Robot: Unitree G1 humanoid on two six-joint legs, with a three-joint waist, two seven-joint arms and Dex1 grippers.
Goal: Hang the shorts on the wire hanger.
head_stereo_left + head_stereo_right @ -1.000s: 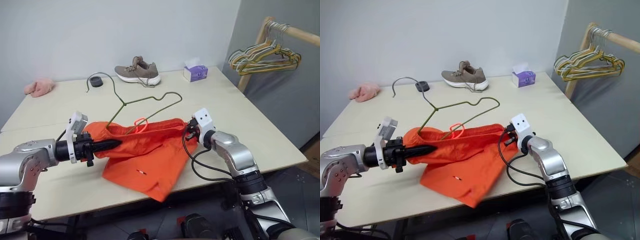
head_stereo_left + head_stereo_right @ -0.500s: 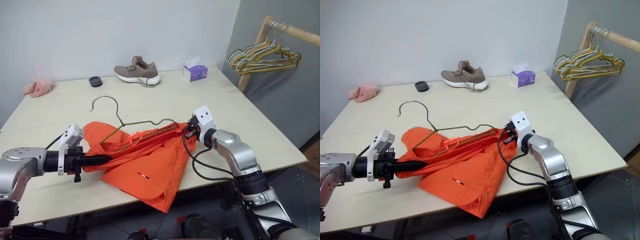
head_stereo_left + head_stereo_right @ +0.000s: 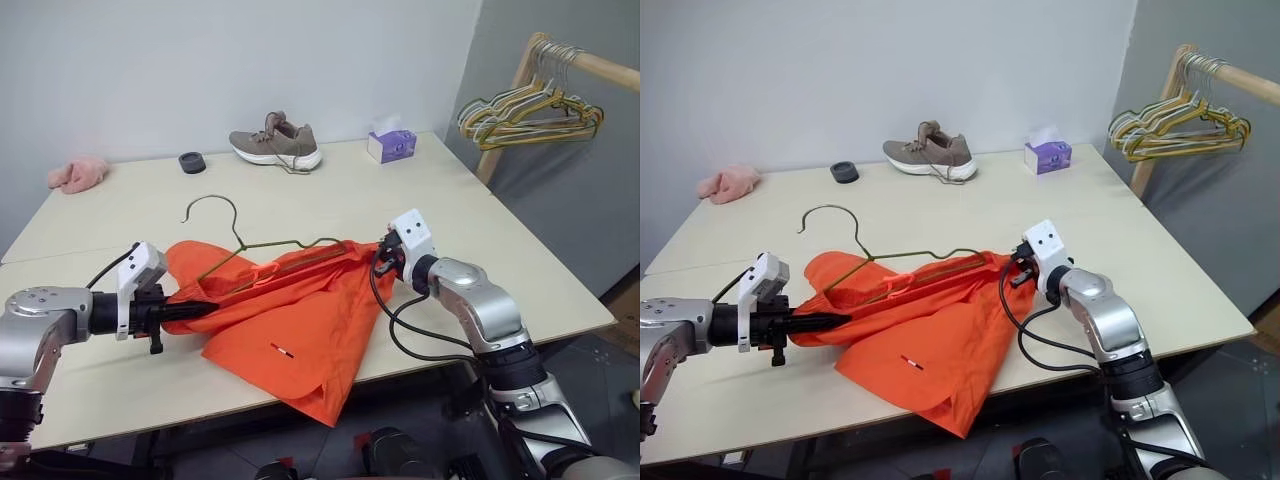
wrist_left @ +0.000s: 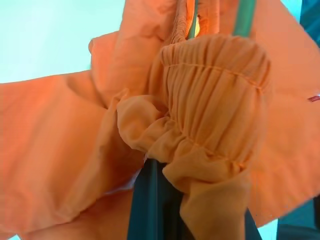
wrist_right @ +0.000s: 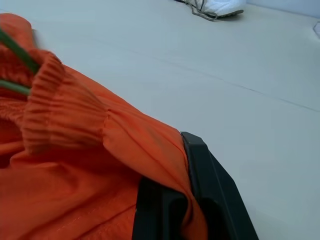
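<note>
The orange shorts [image 3: 290, 320] are stretched by their gathered waistband between my two grippers, and one leg droops over the table's front edge. My left gripper [image 3: 203, 307] is shut on the waistband's left end [image 4: 215, 100], which bunches over its fingers [image 4: 150, 200]. At the waistband's right end my right gripper [image 3: 380, 258] is shut on the fabric [image 5: 75, 190], held between black fingers [image 5: 210, 190]. The wire hanger [image 3: 239, 222] lies tilted with its lower part inside the waistband. Its hook rests toward the far left. Its green wire [image 4: 243, 15] runs into the gathered band.
At the table's far side sit a brown sneaker [image 3: 275, 145], a purple tissue box [image 3: 390, 145], a black round object [image 3: 191, 162] and a pink cloth [image 3: 78, 173]. A bunch of hangers [image 3: 530, 110] hangs on a wooden rail at the right. The table's front edge [image 3: 150, 415] is close.
The hanger has dropped from its raised tilt to lie flatter, with its hook nearer. My left gripper moved left and down, drawing the waistband taut. The right gripper stayed put.
</note>
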